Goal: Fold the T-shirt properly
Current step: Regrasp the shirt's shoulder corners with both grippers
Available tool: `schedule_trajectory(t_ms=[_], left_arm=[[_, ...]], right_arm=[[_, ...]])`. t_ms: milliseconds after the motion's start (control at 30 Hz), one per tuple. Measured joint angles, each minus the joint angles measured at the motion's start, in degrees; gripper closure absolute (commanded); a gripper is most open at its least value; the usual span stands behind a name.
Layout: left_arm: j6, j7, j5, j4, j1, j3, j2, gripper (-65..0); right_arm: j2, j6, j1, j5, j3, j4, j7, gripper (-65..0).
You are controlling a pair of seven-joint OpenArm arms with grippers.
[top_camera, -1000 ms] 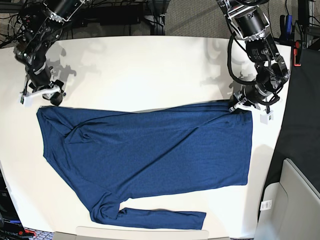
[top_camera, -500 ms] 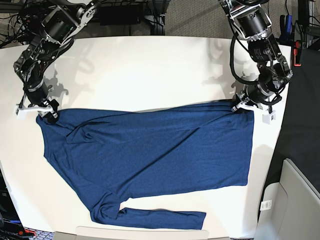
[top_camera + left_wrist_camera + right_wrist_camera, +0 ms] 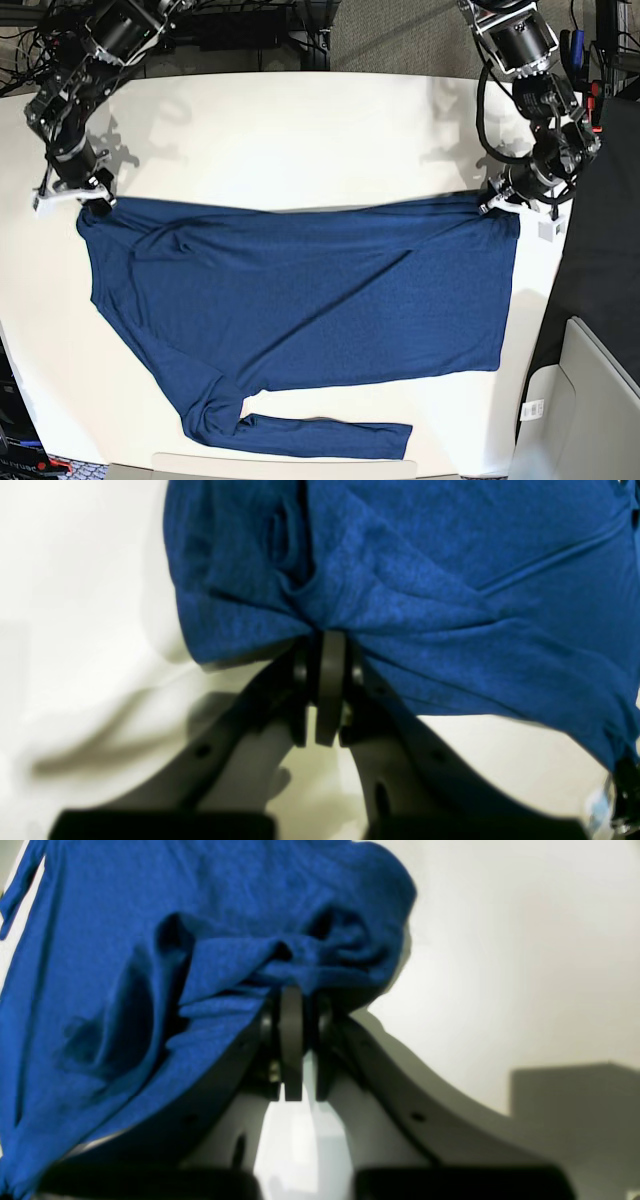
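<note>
With the large dark navy-blue knit long-sleeved T-shirt (image 3: 300, 310) lying spread on the white table (image 3: 300, 140), the left gripper (image 3: 327, 645) and right gripper (image 3: 291, 995) are both pinching its far corners, apparently pulling the shirt along the table while keeping it spread.

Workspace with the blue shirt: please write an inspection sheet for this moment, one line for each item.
Surface: white table, bare around the shirt.
Job's things: T-shirt lies spread flat, one long sleeve along the near edge, its two far corners pinched.
Clutter: nothing seen on the table.
Hands: left hand shut on a bunched corner; right hand shut on the opposite corner.
Cables: black cables loop along the left arm, off the cloth.
Surroundings: grey bin beside the table; dark floor beyond.
</note>
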Motion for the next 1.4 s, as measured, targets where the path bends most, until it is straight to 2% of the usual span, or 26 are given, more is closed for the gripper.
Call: schedule_trajectory(t_ms=[233,433,567,700,800,1000,1067,1200,1267,1400], left_arm=[[-0.1,-0.1,-0.2,7.4,5.2,0.2,-0.5,-0.1],[-0.1,3.1,0.2,12.4,9.6,0.2,-0.5,-0.1],[-2.9,3.2,-0.1,16.8,13.7,0.2,-0.6,-0.1],[-3.2,3.5,0.0,18.0,17.3,0.2,-0.8,-0.1],[-3.2,4.0,0.0,18.2,18.9,0.1,-1.9,-0.1],[-3.3,3.9,-0.2,18.6,18.4,0.1,-1.9,-0.1],[-3.2,4.0,-0.2,18.6,18.4,0.1,-2.0,-0.1],[-3.2,4.0,-0.2,18.6,18.4,0.1,-2.0,-0.1],[-3.2,4.0,-0.1,18.6,18.4,0.1,-2.0,-0.1],[-3.2,4.0,-0.1,18.6,18.4,0.1,-1.9,-0.1]], right_arm=[[0.8,0.0,-6.3,3.7,-0.1,4.8,-0.9,-0.2],[0.8,0.0,-11.7,7.5,0.0,8.7,-2.7,-0.2],[0.5,4.1,-16.6,9.8,-0.1,11.9,-4.1,-0.2],[0.4,4.5,-21.4,9.6,-0.1,16.0,-4.3,-0.2],[0.3,4.8,-22.9,10.8,2.3,18.2,-4.4,-0.2],[0.4,4.8,-22.6,11.1,5.0,18.5,-4.7,-0.5],[0.3,4.8,-22.8,11.0,5.2,18.5,-4.6,-3.8],[0.4,4.8,-23.3,11.0,5.2,18.5,-4.7,-19.9],[0.3,4.8,-24.3,12.9,5.0,18.5,-4.7,-26.2],[0.3,4.7,-26.0,19.2,5.0,18.5,-7.5,-27.6]])
